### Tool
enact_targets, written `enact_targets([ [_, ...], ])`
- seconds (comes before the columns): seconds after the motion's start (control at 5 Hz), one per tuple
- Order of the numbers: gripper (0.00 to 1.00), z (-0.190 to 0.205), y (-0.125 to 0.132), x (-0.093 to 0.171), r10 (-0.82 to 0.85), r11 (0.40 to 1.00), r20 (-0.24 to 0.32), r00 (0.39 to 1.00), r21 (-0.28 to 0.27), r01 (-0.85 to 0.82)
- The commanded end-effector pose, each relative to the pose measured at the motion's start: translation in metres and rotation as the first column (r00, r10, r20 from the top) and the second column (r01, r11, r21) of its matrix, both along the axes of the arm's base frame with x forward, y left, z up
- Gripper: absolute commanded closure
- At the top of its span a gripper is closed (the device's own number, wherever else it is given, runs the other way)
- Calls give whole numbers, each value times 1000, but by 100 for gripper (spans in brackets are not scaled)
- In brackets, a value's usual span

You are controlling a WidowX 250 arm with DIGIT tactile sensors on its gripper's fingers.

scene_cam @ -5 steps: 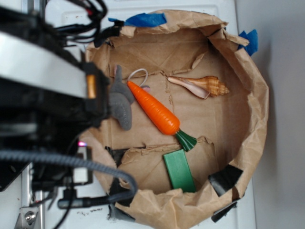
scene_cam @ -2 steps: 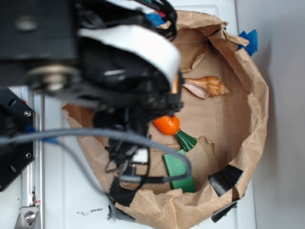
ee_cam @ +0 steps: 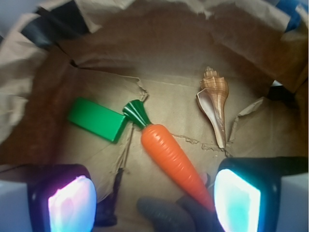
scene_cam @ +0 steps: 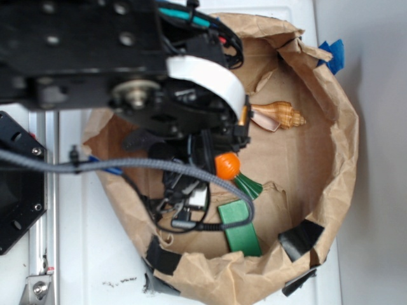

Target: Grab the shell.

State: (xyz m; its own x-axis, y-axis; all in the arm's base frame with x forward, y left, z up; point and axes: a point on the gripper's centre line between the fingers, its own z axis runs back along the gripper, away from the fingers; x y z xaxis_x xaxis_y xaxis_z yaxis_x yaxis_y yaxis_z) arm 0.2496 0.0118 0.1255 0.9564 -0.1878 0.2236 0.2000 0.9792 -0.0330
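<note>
The gripper [ee_cam: 154, 195] hangs with its fingers spread wide, gripping nothing. A grey toy [ee_cam: 169, 212] and the carrot [ee_cam: 171, 157] lie nearest, between the pads. The shell [ee_cam: 215, 106] rests farther ahead and to the right, on the bag [ee_cam: 159, 53] floor. Best shift right and forward, clearing the carrot, then straddle the shell's middle.

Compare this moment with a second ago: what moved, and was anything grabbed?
The arm swung from the left edge over the paper-lined bin, now covering the grey toy and most of the carrot. The gripper is open, holding nothing. Shell, carrot and green block stayed put.
</note>
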Motion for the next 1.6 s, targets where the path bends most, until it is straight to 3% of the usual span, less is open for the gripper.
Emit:
enact_targets([
  [0.0,0,-20,12,53,-71,997,9,997,-3,71],
  [0.2,0,-20,10,68,-83,997,7,996,-2,83],
  [1.2,0,-20,10,68,-83,997,7,996,-2,83],
  [1.4,0,-32,17,64,-54,997,14,998,-48,55],
])
